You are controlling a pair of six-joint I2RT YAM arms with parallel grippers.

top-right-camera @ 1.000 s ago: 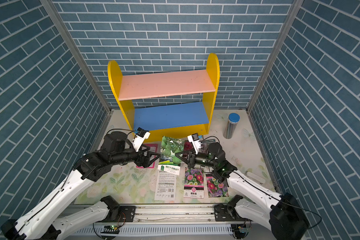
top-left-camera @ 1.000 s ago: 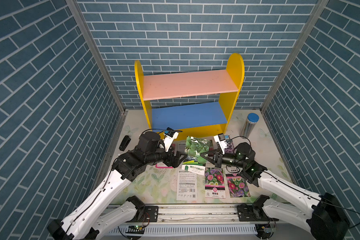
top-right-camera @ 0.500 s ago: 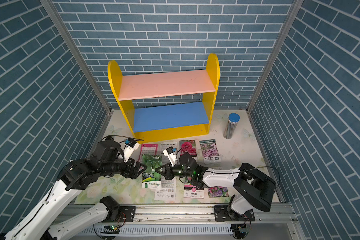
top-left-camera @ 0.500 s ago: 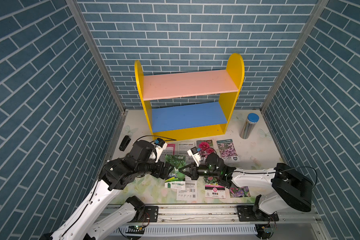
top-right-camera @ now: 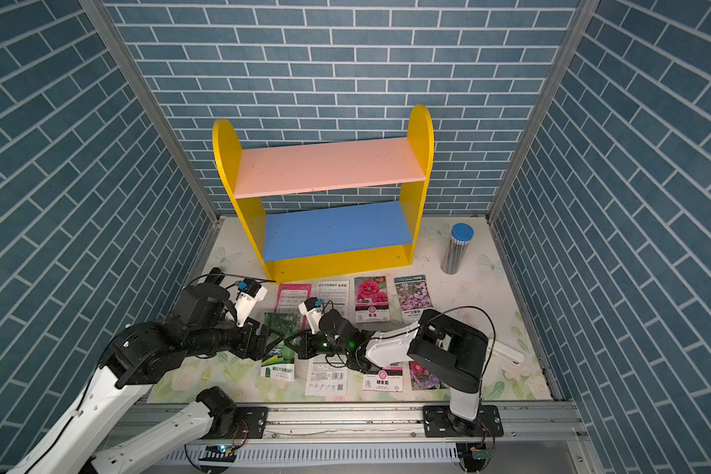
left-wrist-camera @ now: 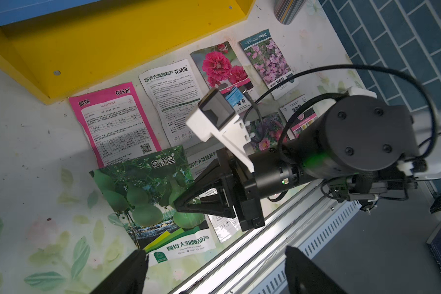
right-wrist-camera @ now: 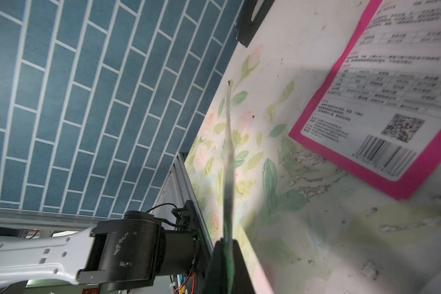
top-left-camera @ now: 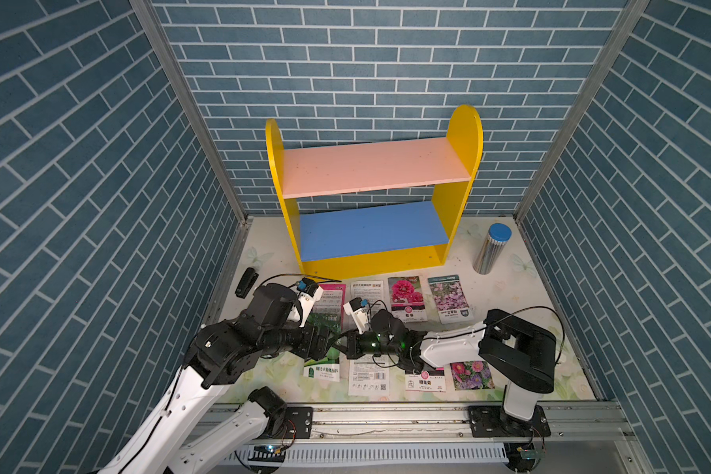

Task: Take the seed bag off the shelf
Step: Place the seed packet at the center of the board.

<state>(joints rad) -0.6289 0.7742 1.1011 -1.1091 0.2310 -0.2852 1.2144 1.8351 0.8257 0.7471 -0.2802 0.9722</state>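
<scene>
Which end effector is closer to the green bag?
Right. The right end effector is shut on the green bag at its edge; the left end effector is open, close beside it.

Words you can read on three bags
The green gourd bag [left-wrist-camera: 148, 193] says 花沃呈 at one end and 圆铃大亚腰葫芦 at the other. The pink bag [left-wrist-camera: 115, 122] says 蜀葵, 花沃呈 and HOLLYHOCK. The white bag [left-wrist-camera: 173, 99] says 圆铃大亚腰葫芦 花沃呈.

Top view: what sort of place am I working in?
Probably a staged robot test cell, not a real shop: printed brick panels wall it in, the arms sit on a rail, and a toy-coloured shelf stands behind seed bags on a floral mat.
</scene>
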